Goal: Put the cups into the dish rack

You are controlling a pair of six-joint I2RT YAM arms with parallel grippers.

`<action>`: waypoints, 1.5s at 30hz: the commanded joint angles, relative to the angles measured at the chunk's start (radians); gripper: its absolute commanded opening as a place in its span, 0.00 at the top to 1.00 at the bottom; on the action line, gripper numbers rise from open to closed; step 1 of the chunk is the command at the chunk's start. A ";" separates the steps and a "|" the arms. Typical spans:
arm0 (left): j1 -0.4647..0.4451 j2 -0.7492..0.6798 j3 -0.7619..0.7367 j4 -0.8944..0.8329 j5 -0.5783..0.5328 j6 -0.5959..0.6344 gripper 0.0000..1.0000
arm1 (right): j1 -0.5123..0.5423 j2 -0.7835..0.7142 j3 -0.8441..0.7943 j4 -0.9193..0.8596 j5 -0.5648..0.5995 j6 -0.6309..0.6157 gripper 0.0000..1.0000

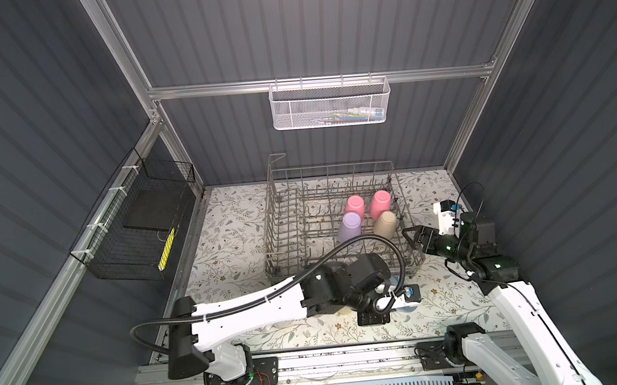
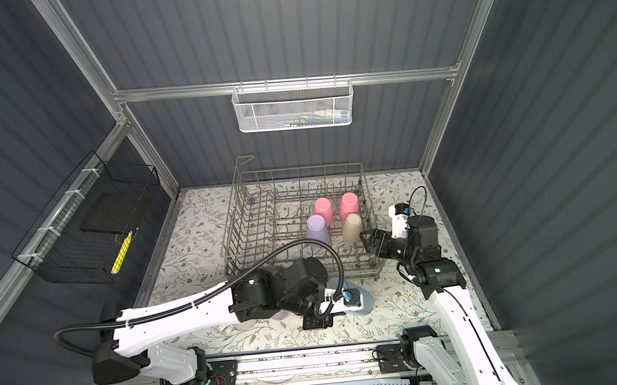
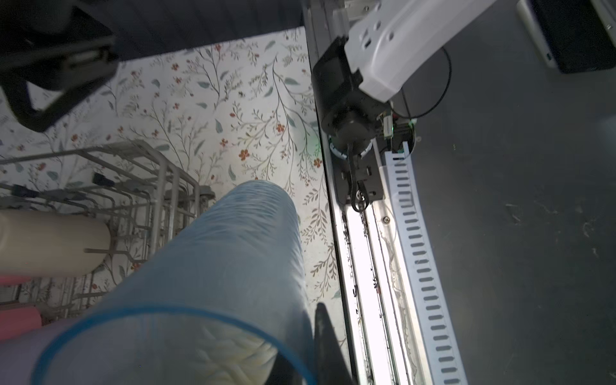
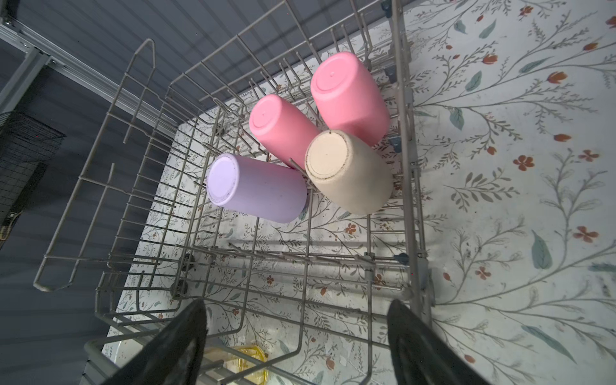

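Observation:
The grey wire dish rack (image 1: 277,240) (image 2: 236,243) stands at the back of the floral mat. Two pink cups (image 1: 355,205) (image 1: 380,202), a lilac cup (image 1: 350,225) and a beige cup (image 1: 385,223) sit upside down on its tines at the right. My left gripper (image 1: 400,302) (image 3: 306,353) is shut on the rim wall of a clear blue tumbler (image 3: 233,250) (image 2: 363,301) just in front of the rack. One finger is inside the tumbler and one outside. My right gripper (image 1: 408,236) (image 4: 296,310) hangs open and empty over the rack's front right corner. A clear yellow tumbler (image 4: 248,361) shows below the rack's near edge.
A white mesh basket (image 1: 328,104) hangs on the back wall and a black wire basket (image 1: 135,228) on the left wall. The arms' metal rail (image 1: 348,361) runs along the front edge. My left arm reaches across the mat's front and hides what lies under it.

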 commanded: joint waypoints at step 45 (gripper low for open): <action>0.680 0.121 -0.343 1.676 1.014 -1.070 1.00 | -0.040 0.004 -0.090 0.596 -0.713 0.285 0.02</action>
